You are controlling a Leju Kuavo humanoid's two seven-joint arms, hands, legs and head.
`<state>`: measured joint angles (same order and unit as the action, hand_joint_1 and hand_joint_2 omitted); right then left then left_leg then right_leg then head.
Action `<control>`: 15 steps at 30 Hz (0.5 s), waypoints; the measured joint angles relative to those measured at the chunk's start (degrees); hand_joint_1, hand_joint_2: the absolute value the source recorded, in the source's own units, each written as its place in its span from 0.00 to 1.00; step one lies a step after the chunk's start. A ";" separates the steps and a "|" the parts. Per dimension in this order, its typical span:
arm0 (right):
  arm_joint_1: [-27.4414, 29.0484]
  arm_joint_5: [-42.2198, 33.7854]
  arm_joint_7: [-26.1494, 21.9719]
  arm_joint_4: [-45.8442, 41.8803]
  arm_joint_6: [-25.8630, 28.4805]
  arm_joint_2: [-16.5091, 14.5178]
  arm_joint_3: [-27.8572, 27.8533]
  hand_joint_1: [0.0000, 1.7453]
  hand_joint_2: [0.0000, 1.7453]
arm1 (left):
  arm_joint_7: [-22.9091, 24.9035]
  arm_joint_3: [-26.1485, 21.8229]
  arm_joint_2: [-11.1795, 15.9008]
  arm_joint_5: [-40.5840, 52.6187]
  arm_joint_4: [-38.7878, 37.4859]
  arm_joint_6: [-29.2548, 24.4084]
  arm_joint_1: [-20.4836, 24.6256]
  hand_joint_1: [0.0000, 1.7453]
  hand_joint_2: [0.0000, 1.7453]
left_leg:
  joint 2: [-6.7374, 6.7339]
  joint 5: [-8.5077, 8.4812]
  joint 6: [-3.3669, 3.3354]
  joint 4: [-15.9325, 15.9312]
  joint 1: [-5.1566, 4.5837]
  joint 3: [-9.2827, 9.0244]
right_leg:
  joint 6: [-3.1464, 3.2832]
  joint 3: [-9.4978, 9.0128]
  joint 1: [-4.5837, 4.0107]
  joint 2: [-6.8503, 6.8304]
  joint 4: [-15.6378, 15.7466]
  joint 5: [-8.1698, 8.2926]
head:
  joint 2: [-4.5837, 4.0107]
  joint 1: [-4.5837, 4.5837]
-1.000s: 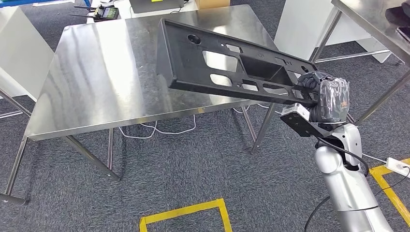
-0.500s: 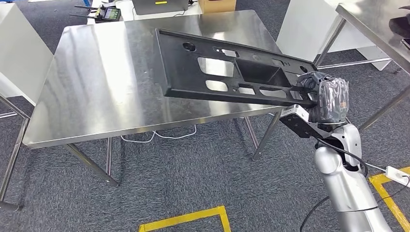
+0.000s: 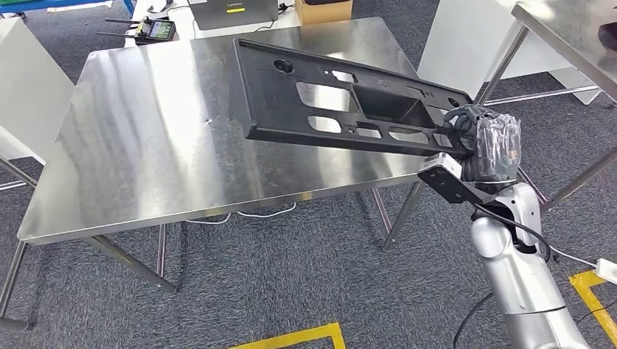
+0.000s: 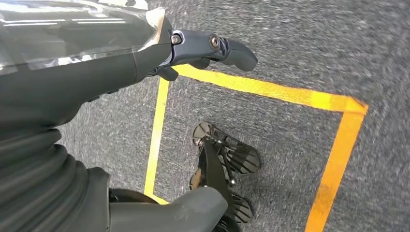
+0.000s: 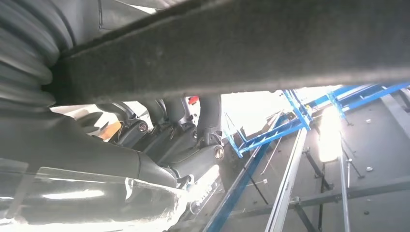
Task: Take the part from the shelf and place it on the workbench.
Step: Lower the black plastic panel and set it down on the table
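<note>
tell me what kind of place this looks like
Probably a workshop or robot test lab: a bare stainless steel workbench, yellow tape lines on grey carpet, and a long black plastic panel part held over the bench by the right hand.

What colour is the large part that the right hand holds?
Black; the part, gripped by the right hand, shows best in the head view.

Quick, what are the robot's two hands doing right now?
Left hand: hangs over the floor, holding nothing, fingers apart.
Right hand: holds one end of the black part above the workbench.
</note>
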<state>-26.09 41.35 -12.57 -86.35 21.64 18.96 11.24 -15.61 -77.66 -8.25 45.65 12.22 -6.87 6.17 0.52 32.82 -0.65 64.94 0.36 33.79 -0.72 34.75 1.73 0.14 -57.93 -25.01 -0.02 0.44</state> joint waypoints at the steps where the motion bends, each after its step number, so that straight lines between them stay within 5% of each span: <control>1: -0.03 0.00 -0.02 0.05 0.00 -0.08 0.03 1.00 1.00 | 0.00 0.00 -0.01 -0.01 -0.01 -0.12 -0.04 0.00 1.00 | -0.06 1.32 0.23 4.01 0.12 2.52 | 0.31 -0.30 -0.07 -0.04 0.00 -0.26 | 0.00 0.07; 3: 0.07 0.00 -0.04 0.19 0.00 -0.21 0.08 1.00 1.00 | 0.01 0.00 0.01 -0.05 -0.01 -0.60 -0.14 0.00 1.00 | -0.08 1.64 0.32 8.89 0.24 6.57 | 0.52 -1.00 -0.18 -0.02 -0.01 -0.83 | 0.00 0.07; 4: 0.15 0.01 -0.04 0.24 0.00 -0.25 0.09 1.00 1.00 | 0.03 0.00 0.01 -0.09 -0.01 -0.87 -0.17 0.00 1.00 | -0.08 0.10 0.19 8.53 0.25 7.30 | 0.52 -1.49 -0.22 0.03 -0.01 -1.19 | 0.00 0.07; 6: 0.23 0.01 -0.04 0.28 0.00 -0.27 0.10 1.00 1.00 | 0.11 -0.01 0.02 -0.13 0.00 -1.37 -0.18 0.00 1.00 | -0.08 -5.45 -0.45 1.88 0.19 5.62 | 0.32 -2.63 -0.26 0.15 0.04 -1.99 | 0.00 0.07; 8: 0.14 0.01 -0.04 0.31 0.00 -0.29 0.10 1.00 1.00 | 0.22 -0.01 0.03 -0.11 0.00 -1.59 -0.11 0.00 1.00 | -0.09 -8.70 -1.16 -4.42 -0.13 3.23 | -0.10 -3.31 -0.60 0.27 0.09 -2.63 | 0.00 0.02; 12: 0.25 0.14 -0.04 0.40 0.03 -0.32 0.12 1.00 1.00 | 0.35 0.00 0.01 -0.07 -0.01 -1.67 -0.09 0.00 1.00 | -0.02 -8.74 -1.08 -6.35 -0.70 2.46 | -0.28 -3.21 -1.45 0.20 -0.03 -3.07 | 0.00 -0.06; 15: 0.35 0.37 -0.04 0.43 0.13 -0.46 0.15 1.00 1.00 | 0.33 0.00 0.02 -0.06 0.00 -1.68 -0.09 0.00 1.00 | 0.10 -8.63 -1.28 -6.33 -1.21 2.55 | -0.46 -3.33 -1.32 0.04 0.21 -3.09 | 0.00 -0.03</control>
<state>-25.74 41.72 -12.61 -85.92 21.76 18.50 11.39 -15.27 -77.66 -8.22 45.59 12.22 -8.55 6.08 0.61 24.19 -1.93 58.61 -0.85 36.35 -1.18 31.41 0.41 0.18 -57.72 -28.10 -0.02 0.42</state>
